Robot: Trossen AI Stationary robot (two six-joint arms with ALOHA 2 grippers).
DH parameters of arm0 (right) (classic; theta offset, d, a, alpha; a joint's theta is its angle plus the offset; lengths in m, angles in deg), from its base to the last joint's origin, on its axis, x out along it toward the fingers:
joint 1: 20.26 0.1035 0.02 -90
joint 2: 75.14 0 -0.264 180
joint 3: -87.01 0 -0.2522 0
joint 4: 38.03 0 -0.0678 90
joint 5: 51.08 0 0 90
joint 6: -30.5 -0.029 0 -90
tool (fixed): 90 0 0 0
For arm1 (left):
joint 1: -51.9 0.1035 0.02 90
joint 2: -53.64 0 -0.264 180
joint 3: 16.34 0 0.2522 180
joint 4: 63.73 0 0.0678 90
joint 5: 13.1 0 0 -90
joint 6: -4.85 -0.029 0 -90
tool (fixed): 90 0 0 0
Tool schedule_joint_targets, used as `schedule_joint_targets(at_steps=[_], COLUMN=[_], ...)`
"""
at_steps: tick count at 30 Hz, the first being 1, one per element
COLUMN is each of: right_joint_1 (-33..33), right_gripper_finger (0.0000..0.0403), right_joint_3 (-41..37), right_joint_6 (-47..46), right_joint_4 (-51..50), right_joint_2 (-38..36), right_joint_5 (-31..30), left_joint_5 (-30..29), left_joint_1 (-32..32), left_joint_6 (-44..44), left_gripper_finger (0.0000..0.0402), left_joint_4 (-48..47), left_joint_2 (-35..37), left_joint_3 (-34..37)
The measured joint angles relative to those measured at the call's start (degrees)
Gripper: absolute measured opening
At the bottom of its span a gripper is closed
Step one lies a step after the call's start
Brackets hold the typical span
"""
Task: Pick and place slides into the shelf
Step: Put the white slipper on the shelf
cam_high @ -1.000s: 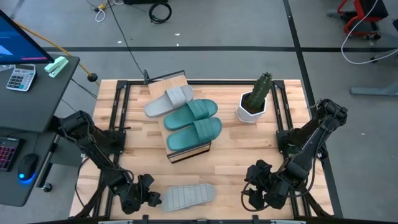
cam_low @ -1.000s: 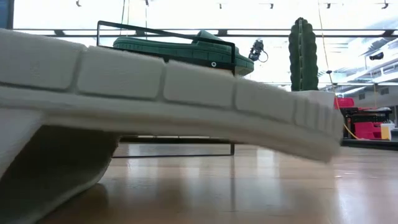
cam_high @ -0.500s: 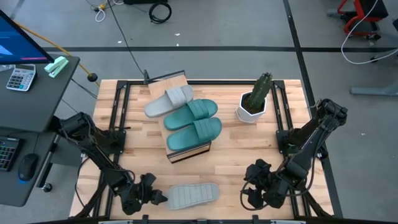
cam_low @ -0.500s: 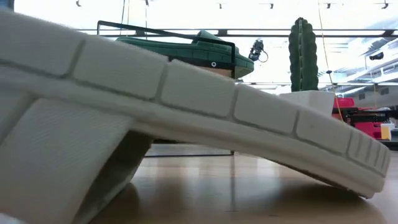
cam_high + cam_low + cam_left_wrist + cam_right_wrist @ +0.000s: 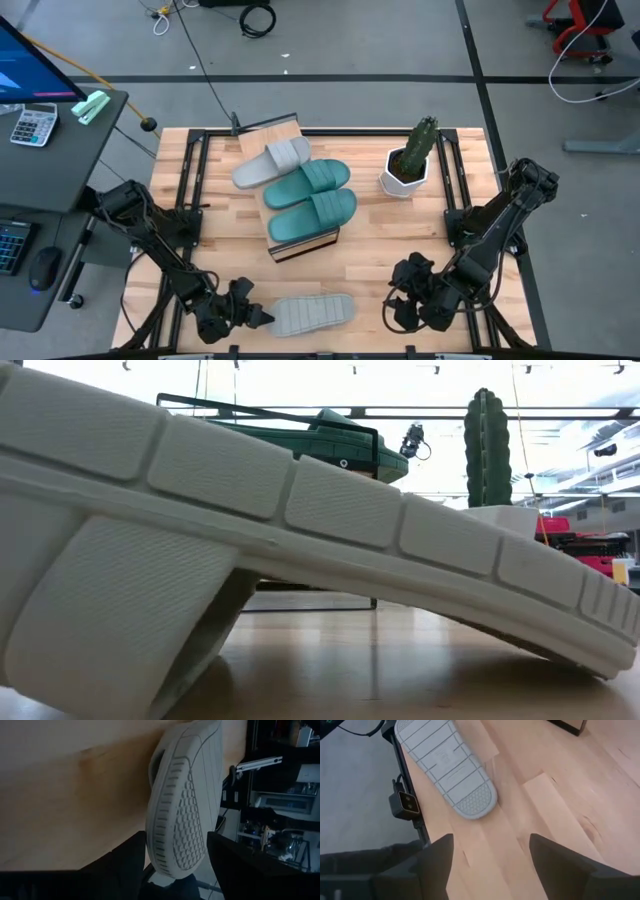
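Note:
A pale grey slide (image 5: 310, 313) lies sole up near the table's near edge and fills the low view (image 5: 300, 510). My left gripper (image 5: 252, 318) is at its left end, shut on it. My right gripper (image 5: 405, 300) hovers open to the right of the slide, which shows ahead of its fingers (image 5: 447, 767). The shelf (image 5: 300, 190), a light wood board with dark trim, lies at mid-table. On it rest another pale grey slide (image 5: 270, 163) and two teal slides (image 5: 308, 180) (image 5: 312, 212). My left gripper holds the grey slide by its left end (image 5: 172, 862), pinched between the two fingers, which come roughly level from the table's left and lie along its length. The ribbed sole faces up. The held end is raised; the far end (image 5: 600, 655) rests on the table.
A cactus in a white pot (image 5: 408, 165) stands to the right of the shelf. Bare wooden tabletop (image 5: 400, 240) lies between the shelf and my grippers. Dark frame rails (image 5: 195, 175) run along the table's left and right sides.
My left gripper has moved slightly toward the table's right, pushing the grey slide that way. The slide has tipped: its held left end has risen and its right end has come down onto the table.

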Motion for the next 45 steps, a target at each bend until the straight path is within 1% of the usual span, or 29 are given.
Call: schedule_joint_targets(at_steps=[4, 8, 11, 15, 19, 21, 24, 27, 32, 38, 41, 45], right_joint_1=[-0.08, -0.06, -0.12, -0.38, -0.49, -0.49, -0.49, -0.49, -0.49, -0.49, -0.49, -0.49], right_gripper_finger=[0.0265, 0.0263, 0.0261, 0.0261, 0.0260, 0.0259, 0.0258, 0.0259, 0.0259, 0.0259, 0.0259, 0.0259], right_joint_3=[0.00, 0.00, 0.00, 0.00, 0.00, 0.00, 0.00, 0.00, 0.00, 0.00, 0.00, 0.00], right_joint_6=[0.00, 0.01, 0.01, 0.02, 0.02, 0.02, 0.02, 0.02, -0.13, -0.09, -0.09, -0.13], right_joint_4=[0.01, 0.00, -0.01, 0.00, 0.02, 0.01, 0.02, 0.02, 0.04, 0.04, 0.04, 0.04], right_joint_2=[0.00, 0.00, 0.00, 0.00, -0.02, -0.02, -0.02, -0.02, -0.02, -0.02, -0.02, -0.02], right_joint_5=[-0.02, -0.02, -0.02, -0.02, -0.09, -0.09, -0.08, -0.07, 0.07, 0.11, 0.15, 0.20], left_joint_5=[-0.27, -1.98, -2.63, -3.46, -3.90, -3.89, -3.90, -3.65, -0.13, 0.59, 2.28, 3.13], left_joint_1=[0.44, 0.44, 0.49, 0.63, 0.72, 0.70, 0.72, 0.72, 0.72, 1.04, 1.42, 1.39], left_joint_6=[-0.72, -2.07, -3.26, -3.79, -6.24, -6.54, -6.27, -4.49, -1.41, -1.17, -0.01, 1.42], left_gripper_finger=[0.0211, 0.0201, 0.0185, 0.0155, 0.0126, 0.0118, 0.0116, 0.0129, 0.0172, 0.0224, 0.0240, 0.0256], left_joint_4=[-0.02, 0.64, 1.70, 3.46, 6.00, 5.81, 3.99, 0.57, -3.69, -3.66, -3.65, -0.73], left_joint_2=[0.00, 0.00, 0.00, 0.00, 0.00, 0.00, 0.02, 0.02, 0.02, -0.28, -2.13, -4.95], left_joint_3=[0.00, 0.02, 0.02, 0.02, 0.02, 0.02, 0.02, 0.02, 0.02, 0.01, 0.02, 0.02])
